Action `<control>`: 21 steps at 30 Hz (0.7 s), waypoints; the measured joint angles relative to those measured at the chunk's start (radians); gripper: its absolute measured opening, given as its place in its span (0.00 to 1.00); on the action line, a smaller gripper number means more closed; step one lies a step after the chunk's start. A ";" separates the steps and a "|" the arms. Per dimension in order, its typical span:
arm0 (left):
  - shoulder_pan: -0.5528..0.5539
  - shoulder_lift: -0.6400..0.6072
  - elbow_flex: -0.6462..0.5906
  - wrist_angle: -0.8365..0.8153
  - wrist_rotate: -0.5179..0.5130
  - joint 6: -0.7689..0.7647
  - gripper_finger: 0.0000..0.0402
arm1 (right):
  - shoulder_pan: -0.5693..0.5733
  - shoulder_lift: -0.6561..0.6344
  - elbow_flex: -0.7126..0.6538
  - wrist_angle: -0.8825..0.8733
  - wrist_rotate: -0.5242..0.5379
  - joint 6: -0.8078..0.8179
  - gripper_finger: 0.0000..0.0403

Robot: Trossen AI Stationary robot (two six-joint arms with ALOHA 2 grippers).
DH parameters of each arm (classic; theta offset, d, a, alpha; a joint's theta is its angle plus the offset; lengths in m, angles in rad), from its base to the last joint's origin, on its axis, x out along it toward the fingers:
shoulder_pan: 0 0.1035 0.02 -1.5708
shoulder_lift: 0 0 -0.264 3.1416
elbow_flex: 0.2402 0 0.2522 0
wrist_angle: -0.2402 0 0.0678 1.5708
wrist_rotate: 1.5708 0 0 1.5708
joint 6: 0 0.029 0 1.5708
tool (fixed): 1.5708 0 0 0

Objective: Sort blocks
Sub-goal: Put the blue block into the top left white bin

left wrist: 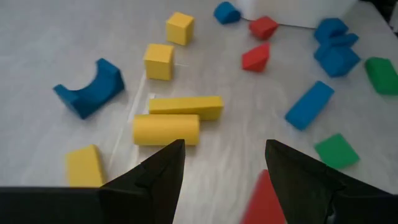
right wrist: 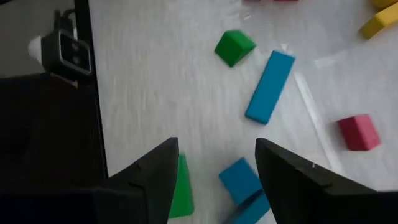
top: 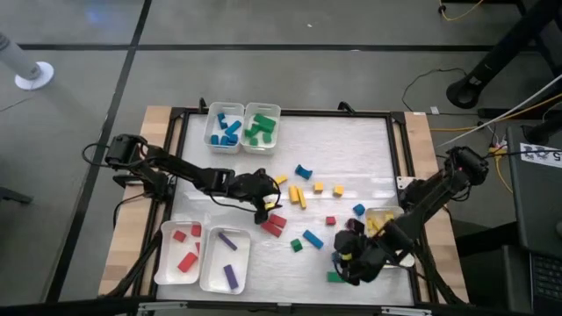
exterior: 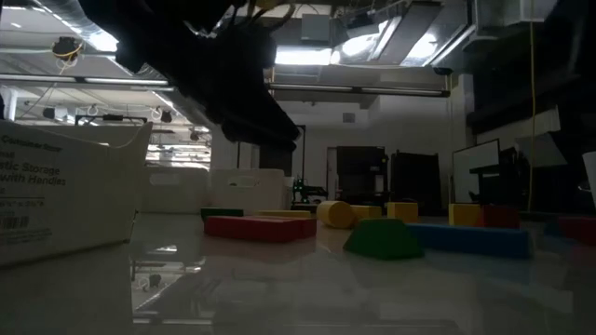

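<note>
The high view looks straight down on the whole table (top: 351,149) from well above. The low view sits at tabletop height, facing level across it toward the room. Each wrist view looks down close past its own fingers. The blue bar (right wrist: 269,86) appears in the right wrist, high (top: 313,239) and low (exterior: 470,239) views

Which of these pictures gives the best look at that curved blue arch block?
The left wrist view: the blue arch block lies close and whole, its hollow plainly showing, beside yellow blocks. The high view shows it small, mid-table. In the low and right wrist views I cannot find it.
</note>
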 joint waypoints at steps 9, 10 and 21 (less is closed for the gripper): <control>-0.031 0.000 0.000 0.006 0.000 0.000 0.52 | 0.047 0.128 0.000 -0.025 0.032 -0.029 0.52; -0.031 0.000 0.000 0.007 0.000 0.000 0.52 | 0.047 0.144 0.000 -0.033 0.032 -0.040 0.52; -0.031 0.000 0.000 0.006 -0.001 0.000 0.52 | 0.020 0.204 0.000 -0.066 -0.067 -0.152 0.52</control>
